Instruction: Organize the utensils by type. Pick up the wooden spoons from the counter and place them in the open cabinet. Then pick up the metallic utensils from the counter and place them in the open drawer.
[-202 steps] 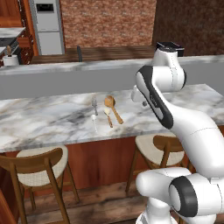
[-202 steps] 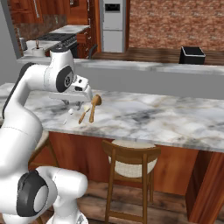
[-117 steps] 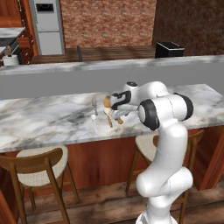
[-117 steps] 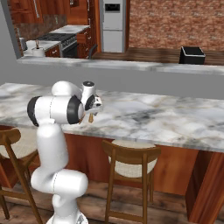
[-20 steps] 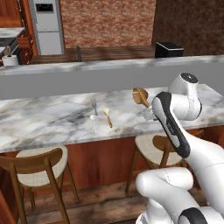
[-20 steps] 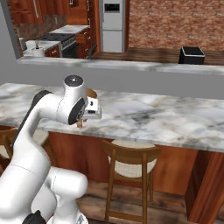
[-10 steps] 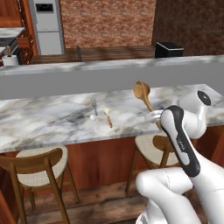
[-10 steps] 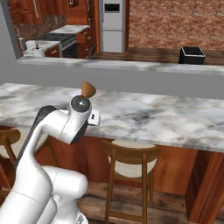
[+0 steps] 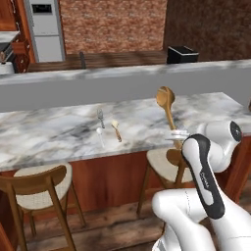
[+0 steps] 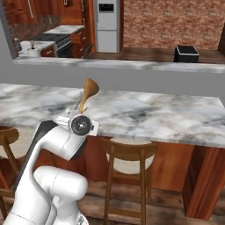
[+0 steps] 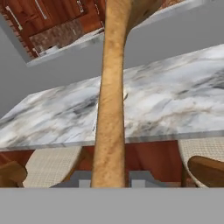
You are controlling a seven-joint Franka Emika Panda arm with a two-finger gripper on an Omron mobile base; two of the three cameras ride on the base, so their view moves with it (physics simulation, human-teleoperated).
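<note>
Left base view shows the gripper [image 9: 177, 138] pinching the handle of the large wooden spoon [image 9: 167, 105], held upright off the front edge of the counter [image 9: 54, 135], so I'd say the carry is underway and next comes finding the open cabinet.

hidden: large wooden spoon [image 11: 109, 109] bowl cut by top edge | tool [image 11: 109, 178] fingertips barely visible

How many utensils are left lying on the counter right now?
3: a fork, a pale metal spoon and a small wooden spoon, clustered mid-counter. The large wooden spoon is off it, upright in the gripper. Others could lie out of view.
</note>
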